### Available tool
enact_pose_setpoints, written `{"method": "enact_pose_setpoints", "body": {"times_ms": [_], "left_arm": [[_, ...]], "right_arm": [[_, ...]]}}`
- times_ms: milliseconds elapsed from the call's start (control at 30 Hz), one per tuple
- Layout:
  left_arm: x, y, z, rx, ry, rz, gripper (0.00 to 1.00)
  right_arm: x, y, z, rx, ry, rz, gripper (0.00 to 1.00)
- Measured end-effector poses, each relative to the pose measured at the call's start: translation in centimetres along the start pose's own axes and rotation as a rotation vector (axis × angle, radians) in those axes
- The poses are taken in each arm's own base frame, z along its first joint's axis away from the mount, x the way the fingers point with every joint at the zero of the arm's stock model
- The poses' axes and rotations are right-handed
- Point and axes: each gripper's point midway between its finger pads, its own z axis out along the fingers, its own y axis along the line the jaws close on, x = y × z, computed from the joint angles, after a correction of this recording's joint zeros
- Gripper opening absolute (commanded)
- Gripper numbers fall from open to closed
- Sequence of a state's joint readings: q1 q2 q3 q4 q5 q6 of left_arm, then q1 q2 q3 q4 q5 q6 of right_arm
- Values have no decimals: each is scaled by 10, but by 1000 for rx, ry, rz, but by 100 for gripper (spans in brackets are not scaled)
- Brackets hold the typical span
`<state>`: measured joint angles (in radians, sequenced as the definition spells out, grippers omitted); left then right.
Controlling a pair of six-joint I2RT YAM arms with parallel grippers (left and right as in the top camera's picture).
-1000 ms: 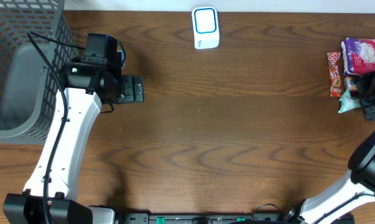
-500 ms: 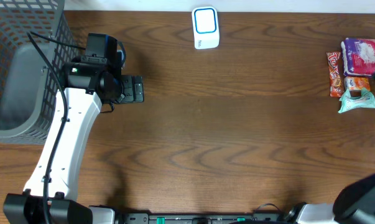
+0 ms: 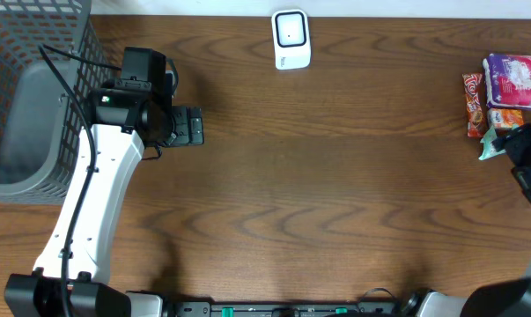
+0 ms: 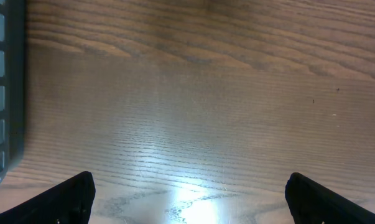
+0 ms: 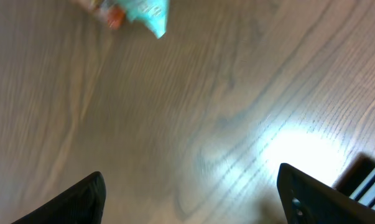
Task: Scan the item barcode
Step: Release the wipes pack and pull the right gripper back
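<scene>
The items lie in a cluster at the table's right edge: a purple packet, a red bar, an orange packet and a teal packet. My right gripper hovers just beside the teal packet, partly covering it. In the right wrist view the teal packet sits at the top edge, blurred, and the right gripper is open over bare wood. The white scanner stands at the back centre. My left gripper is open over bare wood at the left, and in its own wrist view holds nothing. No barcode shows.
A grey mesh basket fills the back left corner, and its wall shows at the left of the left wrist view. The brown wooden table stretches between the two arms.
My right arm swung off the packets toward the table's right edge, then came back lower beside the teal packet. Its jaws have narrowed slightly. The left arm has not moved.
</scene>
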<state>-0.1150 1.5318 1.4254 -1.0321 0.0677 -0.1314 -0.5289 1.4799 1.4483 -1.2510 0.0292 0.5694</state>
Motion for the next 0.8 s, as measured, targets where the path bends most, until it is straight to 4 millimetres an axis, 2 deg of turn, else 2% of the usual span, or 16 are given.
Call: {"method": "enact_pose_setpoints", "body": {"times_ms": [267, 400, 500, 567, 633, 800], "left_arm": [[0, 0, 0, 0, 0, 0, 98], [0, 0, 0, 0, 0, 0, 98], [0, 0, 0, 0, 0, 0, 98], [0, 0, 0, -1, 1, 0, 98], [0, 0, 0, 0, -1, 0, 98], [0, 0, 0, -1, 0, 0, 98]], "right_arm": [[38, 7, -62, -130, -123, -209, 88], [60, 1, -80, -187, -181, -253, 89], [81, -6, -80, -219, -192, -283, 91], [95, -12, -74, -234, -193, -304, 99], [108, -16, -66, -259, -200, -323, 99], [119, -17, -50, -321, -237, -328, 99]]}}
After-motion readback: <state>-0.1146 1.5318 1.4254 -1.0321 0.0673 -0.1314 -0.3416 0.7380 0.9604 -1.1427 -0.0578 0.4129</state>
